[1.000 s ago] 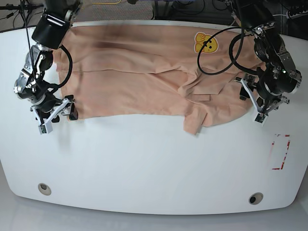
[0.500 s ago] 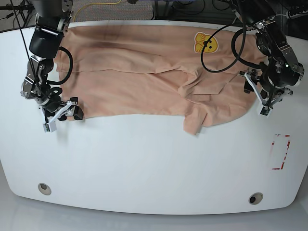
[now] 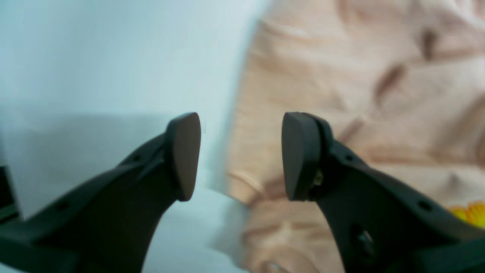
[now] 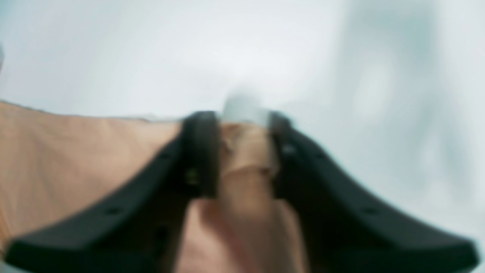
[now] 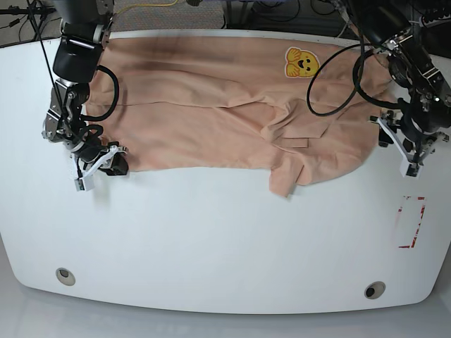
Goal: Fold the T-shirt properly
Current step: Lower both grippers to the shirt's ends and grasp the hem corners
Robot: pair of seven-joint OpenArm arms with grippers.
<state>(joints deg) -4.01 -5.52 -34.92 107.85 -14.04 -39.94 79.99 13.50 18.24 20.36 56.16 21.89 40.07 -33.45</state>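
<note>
The peach T-shirt (image 5: 211, 105) lies spread and wrinkled across the far half of the white table (image 5: 211, 246), its yellow emblem (image 5: 301, 62) at the back right. At the shirt's lower left corner, my right gripper (image 5: 99, 165) pinches a bunched fold of cloth (image 4: 246, 159) between its black fingers (image 4: 201, 151). My left gripper (image 5: 397, 149) hovers just off the shirt's right edge. Its jaws stand open in the left wrist view (image 3: 242, 155), straddling the cloth's edge (image 3: 341, 76) without holding it.
A red-marked rectangle (image 5: 411, 222) sits on the table near the right edge. Two round holes (image 5: 65, 275) (image 5: 374, 289) lie near the front edge. Black cables (image 5: 338, 77) loop over the shirt's right side.
My right gripper slid in to the shirt's lower left corner and closed on the cloth. The left gripper shifted right, off the shirt's edge, still open.
</note>
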